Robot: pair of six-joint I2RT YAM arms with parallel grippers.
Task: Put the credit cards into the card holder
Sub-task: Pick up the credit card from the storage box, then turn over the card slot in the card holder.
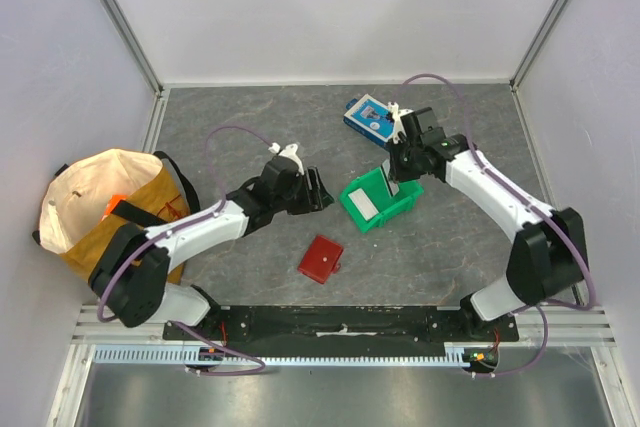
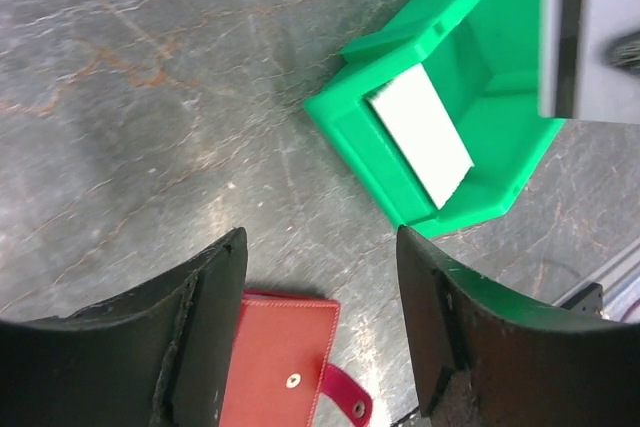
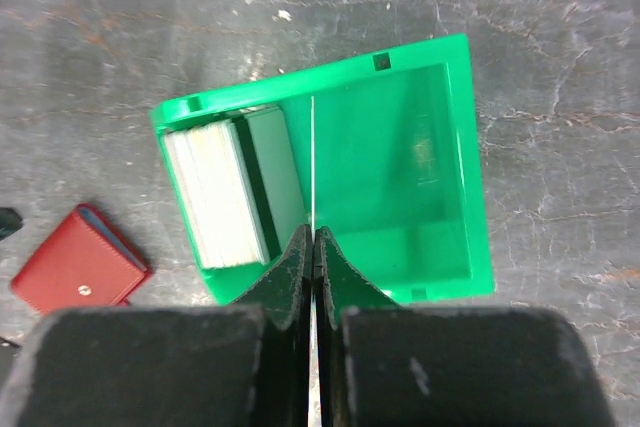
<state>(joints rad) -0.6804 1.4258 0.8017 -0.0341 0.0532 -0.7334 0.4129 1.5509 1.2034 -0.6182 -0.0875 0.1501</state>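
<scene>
The credit cards (image 3: 222, 197) stand as a pale stack on edge at the left end of the green bin (image 3: 400, 162); the left wrist view shows the same credit cards (image 2: 420, 134). My right gripper (image 3: 313, 237) is shut on one thin card (image 3: 313, 147), seen edge-on above the bin. That card (image 2: 585, 27) hangs upright at the top right of the left wrist view. The card holder (image 1: 321, 259), a red wallet, lies flat on the table with its snap tab out. My left gripper (image 2: 320, 247) is open well above the table behind the card holder (image 2: 280, 357), holding nothing.
A blue-and-white box (image 1: 370, 115) lies behind the green bin (image 1: 375, 199). A tan bag (image 1: 105, 209) stands at the left wall. The black base rail (image 1: 340, 322) runs along the near edge.
</scene>
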